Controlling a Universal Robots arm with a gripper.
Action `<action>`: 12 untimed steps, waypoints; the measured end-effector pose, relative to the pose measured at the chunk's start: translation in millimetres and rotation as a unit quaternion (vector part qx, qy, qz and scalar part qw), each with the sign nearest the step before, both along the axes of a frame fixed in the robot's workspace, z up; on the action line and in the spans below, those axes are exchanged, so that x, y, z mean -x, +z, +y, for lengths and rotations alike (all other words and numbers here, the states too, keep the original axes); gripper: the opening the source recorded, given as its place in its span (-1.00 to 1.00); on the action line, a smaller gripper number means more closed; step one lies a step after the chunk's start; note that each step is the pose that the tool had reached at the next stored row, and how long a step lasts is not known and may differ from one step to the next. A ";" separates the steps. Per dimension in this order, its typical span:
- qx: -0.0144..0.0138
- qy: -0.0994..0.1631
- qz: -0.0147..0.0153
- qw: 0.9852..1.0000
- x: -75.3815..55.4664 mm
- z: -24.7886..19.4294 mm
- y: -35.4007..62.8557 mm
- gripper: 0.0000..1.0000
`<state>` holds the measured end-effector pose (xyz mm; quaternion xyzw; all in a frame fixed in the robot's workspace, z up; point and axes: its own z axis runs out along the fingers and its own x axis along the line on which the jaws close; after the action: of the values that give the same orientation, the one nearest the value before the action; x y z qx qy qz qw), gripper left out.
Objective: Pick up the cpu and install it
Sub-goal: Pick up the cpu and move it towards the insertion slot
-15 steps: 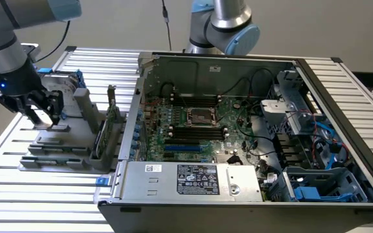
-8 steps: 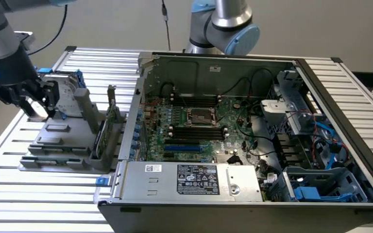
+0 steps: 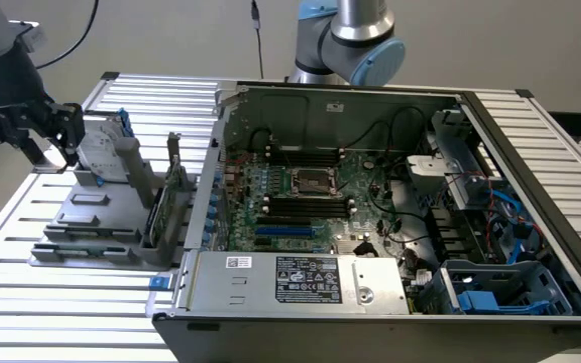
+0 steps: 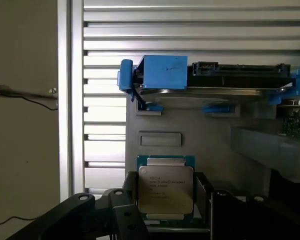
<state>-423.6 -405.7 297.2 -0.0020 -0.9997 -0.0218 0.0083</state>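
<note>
Silver-grey cpu (image 4: 165,187) pinched by its edges in gripper (image 4: 167,209) above parts tray (image 4: 210,140); shallow hold may let it tilt, misseating in socket (image 3: 311,181).

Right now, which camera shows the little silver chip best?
The wrist view: the chip sits close, its printed metal top facing the camera. In the exterior view I cannot make it out at the gripper.
</note>
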 end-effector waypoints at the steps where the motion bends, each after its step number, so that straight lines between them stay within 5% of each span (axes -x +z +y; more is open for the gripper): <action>1: 0.000 0.000 0.000 1.000 -2.0 0.4 4.3 0.10; 12: 0.000 0.000 0.003 1.000 -33.7 3.3 40.2 0.10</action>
<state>-389.9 -402.4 337.4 -0.0020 -0.9997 -0.0218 0.0110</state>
